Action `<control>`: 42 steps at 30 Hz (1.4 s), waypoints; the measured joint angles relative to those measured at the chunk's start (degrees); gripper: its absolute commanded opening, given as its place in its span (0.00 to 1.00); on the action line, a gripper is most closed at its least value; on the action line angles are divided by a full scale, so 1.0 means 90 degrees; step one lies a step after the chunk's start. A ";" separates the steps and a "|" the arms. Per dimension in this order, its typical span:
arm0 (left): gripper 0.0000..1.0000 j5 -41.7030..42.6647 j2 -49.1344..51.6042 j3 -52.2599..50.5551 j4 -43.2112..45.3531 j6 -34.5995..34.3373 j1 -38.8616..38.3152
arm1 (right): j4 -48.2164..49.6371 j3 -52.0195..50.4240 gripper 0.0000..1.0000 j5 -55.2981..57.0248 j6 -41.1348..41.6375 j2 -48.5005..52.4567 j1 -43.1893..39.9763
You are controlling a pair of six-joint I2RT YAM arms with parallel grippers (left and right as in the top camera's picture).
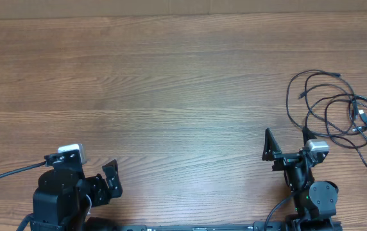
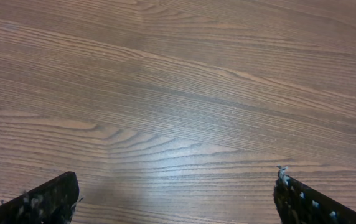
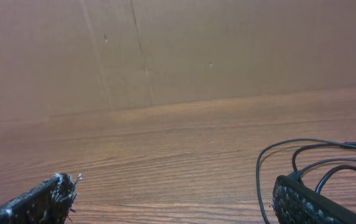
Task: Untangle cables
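Observation:
The cables (image 1: pixel 333 109) lie as a loose tangle of thin black loops on the wooden table at the far right, with small plugs at their ends. My right gripper (image 1: pixel 288 138) is open just left of and below the tangle, its right finger close to the nearest loop. In the right wrist view the cables (image 3: pixel 309 140) curve beside and behind the right fingertip (image 3: pixel 305 202), and nothing lies between the jaws of that gripper (image 3: pixel 175 196). My left gripper (image 1: pixel 84 167) is open at the front left, far from the cables. Its wrist view shows the gripper (image 2: pixel 175 199) over bare wood.
A brown cardboard wall (image 3: pixel 178 50) rises along the table's far edge. The wooden tabletop (image 1: pixel 170 96) stretches between the two arms. A thick black wire (image 1: pixel 10 174) runs off from the left arm toward the left edge.

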 measured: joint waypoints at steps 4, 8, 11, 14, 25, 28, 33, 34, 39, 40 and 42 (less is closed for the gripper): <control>1.00 -0.0002 0.0000 0.0000 0.0000 0.0000 0.0000 | 0.0000 0.0000 1.00 -0.0002 -0.0007 0.0000 0.0000; 1.00 -0.0002 0.0000 0.0000 0.0000 0.0000 0.0000 | 0.0002 0.0000 1.00 0.0000 -0.0017 0.0000 0.0000; 1.00 -0.0002 0.0000 0.0000 0.0000 0.0000 0.0000 | 0.0002 0.0000 1.00 -0.0002 -0.0019 0.0000 0.0000; 1.00 0.0000 0.0000 0.0000 0.0000 0.0000 0.0000 | 0.0000 0.0000 1.00 0.0000 -0.0022 0.0000 0.0000; 1.00 -0.0002 0.0000 0.0000 -0.0005 0.0000 0.0000 | 0.0000 0.0000 1.00 0.0000 -0.0019 0.0000 0.0000; 0.99 -0.0002 -0.0005 0.0000 -0.0129 0.0000 0.0000 | 0.0000 0.0000 1.00 0.0000 -0.0019 0.0000 0.0000; 0.99 -0.0005 -0.0304 -0.0255 0.0238 0.0007 0.0058 | 0.0002 0.0000 1.00 -0.0002 -0.0019 0.0000 0.0000; 1.00 -0.0007 -0.0435 -0.0410 0.0437 0.0024 0.0107 | 0.0002 0.0000 1.00 0.0000 -0.0022 0.0000 0.0000; 1.00 0.0015 -0.1341 -0.1574 0.1678 0.0197 0.0413 | 0.0002 0.0000 1.00 -0.0002 -0.0019 0.0000 0.0000; 1.00 0.0056 -0.1566 -0.1851 0.1919 0.0277 0.0486 | 0.0002 0.0000 1.00 -0.0002 -0.0022 0.0000 0.0000; 1.00 0.0153 -0.2001 -0.2370 0.2387 0.0452 0.0636 | 0.0002 0.0000 1.00 -0.0002 -0.0022 0.0000 0.0002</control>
